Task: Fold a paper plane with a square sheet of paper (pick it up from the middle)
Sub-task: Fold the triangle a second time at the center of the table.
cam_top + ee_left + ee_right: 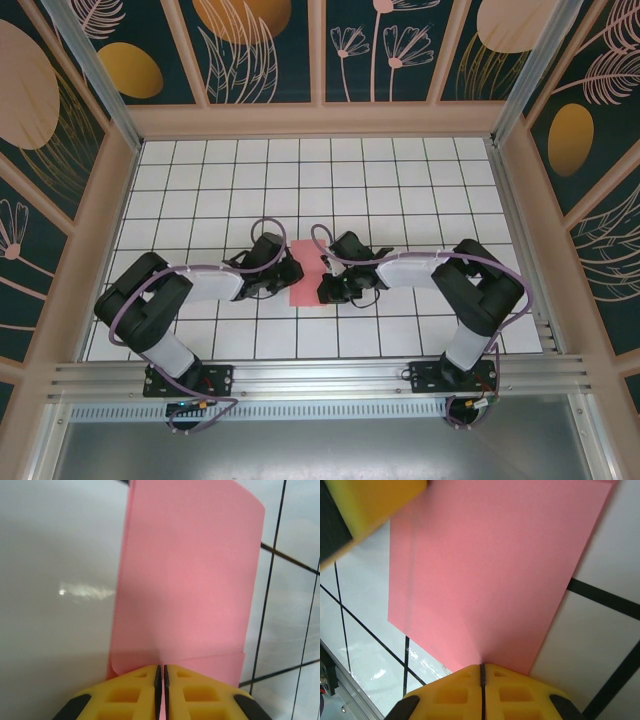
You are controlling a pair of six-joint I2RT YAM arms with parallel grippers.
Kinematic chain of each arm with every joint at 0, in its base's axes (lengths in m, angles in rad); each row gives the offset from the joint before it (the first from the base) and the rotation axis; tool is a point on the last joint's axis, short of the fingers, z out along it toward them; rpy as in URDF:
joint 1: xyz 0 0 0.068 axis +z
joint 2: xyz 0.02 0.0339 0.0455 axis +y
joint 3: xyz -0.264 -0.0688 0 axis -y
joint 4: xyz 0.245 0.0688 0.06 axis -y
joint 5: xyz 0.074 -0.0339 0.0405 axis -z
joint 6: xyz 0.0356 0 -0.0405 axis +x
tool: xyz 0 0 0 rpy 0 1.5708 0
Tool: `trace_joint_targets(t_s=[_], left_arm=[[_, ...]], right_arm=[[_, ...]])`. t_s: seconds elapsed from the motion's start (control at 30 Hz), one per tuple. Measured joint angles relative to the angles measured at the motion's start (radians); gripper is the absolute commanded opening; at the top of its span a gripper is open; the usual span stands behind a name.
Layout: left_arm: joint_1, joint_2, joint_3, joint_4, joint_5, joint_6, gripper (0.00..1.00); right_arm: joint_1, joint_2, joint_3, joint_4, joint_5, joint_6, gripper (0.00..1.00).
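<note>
The left gripper is opening slightly and the right gripper clenches the square sheet of paper spanning their jaws, likely steadying a fold.

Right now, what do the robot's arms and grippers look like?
Both are jointed black arms, left arm and right arm, each with a white forearm segment and a looping purple cable. The left gripper and right gripper have blocky yellow fingers with square recesses and black corners.

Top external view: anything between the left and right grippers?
The pink paper sheet lies there in the top external view; the right gripper is shut on its edge, and the left gripper is opening slightly at the opposite edge.
</note>
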Motion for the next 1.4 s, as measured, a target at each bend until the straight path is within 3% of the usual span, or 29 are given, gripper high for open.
trace_joint_targets(t_s=[0.4,0.73,1.0,1.4], left_arm=[[0.103,-0.010,0.083,-0.113,-0.060,0.125,0.18],[0.085,-0.206,-0.002,0.016,0.098,0.091,0.19],[0.034,-0.148,-0.069,0.095,0.168,0.038,0.14],[0.029,-0.011,-0.069,0.169,0.184,0.002,0.13]], right_arm=[[-0.011,0.001,-0.010,0.025,-0.023,0.000,0.09],[-0.028,0.001,0.045,-0.056,-0.023,-0.001,0.10],[-0.041,0.003,0.124,-0.061,-0.045,-0.011,0.10],[-0.042,0.091,0.167,-0.084,-0.012,-0.026,0.09]])
